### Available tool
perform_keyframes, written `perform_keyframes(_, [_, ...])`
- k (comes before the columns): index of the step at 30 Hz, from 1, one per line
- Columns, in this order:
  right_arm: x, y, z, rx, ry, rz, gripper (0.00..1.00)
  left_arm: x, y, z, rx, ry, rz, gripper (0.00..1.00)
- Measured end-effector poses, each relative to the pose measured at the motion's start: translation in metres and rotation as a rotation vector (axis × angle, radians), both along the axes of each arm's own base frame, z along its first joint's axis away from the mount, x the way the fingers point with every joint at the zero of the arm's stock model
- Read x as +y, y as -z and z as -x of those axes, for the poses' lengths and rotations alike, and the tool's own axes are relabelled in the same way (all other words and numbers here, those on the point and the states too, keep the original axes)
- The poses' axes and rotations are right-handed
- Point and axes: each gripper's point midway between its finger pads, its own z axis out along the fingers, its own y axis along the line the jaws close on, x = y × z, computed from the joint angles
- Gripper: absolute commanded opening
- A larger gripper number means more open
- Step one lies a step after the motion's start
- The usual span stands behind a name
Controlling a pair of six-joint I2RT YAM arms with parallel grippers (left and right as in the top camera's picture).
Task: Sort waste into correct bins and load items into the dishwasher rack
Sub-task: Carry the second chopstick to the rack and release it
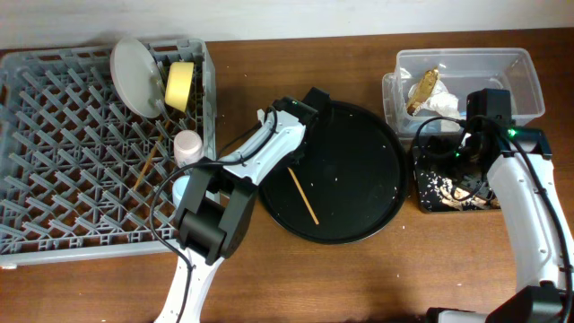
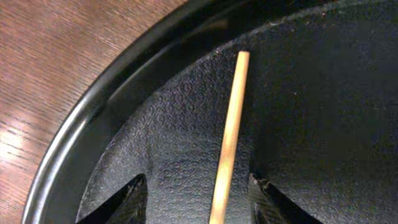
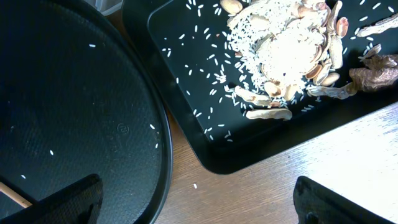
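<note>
Grey peg-floored plastic dishwasher rack [image 1: 81, 170] at the frame's left, glossy round black tray [image 1: 359, 152] at centre.
The right hand [image 3: 199, 205] is held spread wide, empty, beside the rice-strewn shallow black tray [image 3: 236, 155] at right; on the round tray's pebbled floor a thin wooden chopstick [image 2: 229, 124] is straddled, untouched, by the released left hand [image 2: 198, 190].

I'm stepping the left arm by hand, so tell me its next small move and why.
Probably lower the left gripper straight down and close it on the wooden chopstick. The chopstick lies flat on the round black tray, running between the open fingers, and nothing is gripped yet. It likely belongs in the dishwasher rack.
</note>
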Motion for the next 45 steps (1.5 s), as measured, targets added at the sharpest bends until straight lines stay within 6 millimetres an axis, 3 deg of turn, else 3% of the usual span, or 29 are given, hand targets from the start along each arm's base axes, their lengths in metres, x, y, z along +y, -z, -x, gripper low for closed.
perform_keyframes(7, [0.0, 0.0, 0.0, 0.0, 0.0, 0.0, 0.98, -0.006, 0.002, 0.018, 0.063, 0.021, 0.002, 0.46])
perform_keyframes(8, [0.0, 0.0, 0.0, 0.0, 0.0, 0.0, 0.98, -0.008, 0.001, 0.022, 0.07, 0.031, -0.008, 0.34])
perform_keyframes(12, [0.0, 0.0, 0.0, 0.0, 0.0, 0.0, 0.98, -0.02, 0.002, 0.03, 0.078, 0.064, -0.001, 0.08])
perform_keyframes(14, [0.0, 0.0, 0.0, 0.0, 0.0, 0.0, 0.99, -0.025, 0.002, 0.033, 0.084, 0.078, 0.006, 0.01])
perform_keyframes(21, [0.0, 0.0, 0.0, 0.0, 0.0, 0.0, 0.99, -0.025, 0.002, 0.031, 0.072, 0.083, 0.003, 0.01])
perform_keyframes(25, [0.0, 0.0, 0.0, 0.0, 0.0, 0.0, 0.99, -0.014, -0.014, 0.011, 0.068, 0.173, 0.001, 0.01])
perform_keyframes(27, [0.0, 0.0, 0.0, 0.0, 0.0, 0.0, 0.98, -0.001, -0.041, -0.016, 0.029, 0.265, 0.001, 0.01])
perform_keyframes(31, [0.0, 0.0, 0.0, 0.0, 0.0, 0.0, 0.98, 0.029, -0.097, -0.042, -0.039, 0.457, -0.024, 0.01])
perform_keyframes(34, [0.0, 0.0, 0.0, 0.0, -0.001, 0.001, 0.98, 0.065, -0.149, -0.039, -0.075, 0.532, -0.048, 0.01])
perform_keyframes(38, [0.0, 0.0, 0.0, 0.0, 0.0, 0.0, 0.98, 0.137, -0.201, -0.019, -0.054, 0.565, -0.098, 0.01])
perform_keyframes(40, [0.0, 0.0, 0.0, 0.0, 0.0, 0.0, 0.98, 0.172, -0.212, -0.008, -0.014, 0.558, -0.126, 0.01])
perform_keyframes(44, [0.0, 0.0, 0.0, 0.0, 0.0, 0.0, 0.98, 0.244, -0.206, 0.003, 0.076, 0.441, -0.146, 0.01])
perform_keyframes(45, [0.0, 0.0, 0.0, 0.0, 0.0, 0.0, 0.99, 0.27, -0.197, 0.007, 0.107, 0.387, -0.15, 0.01])
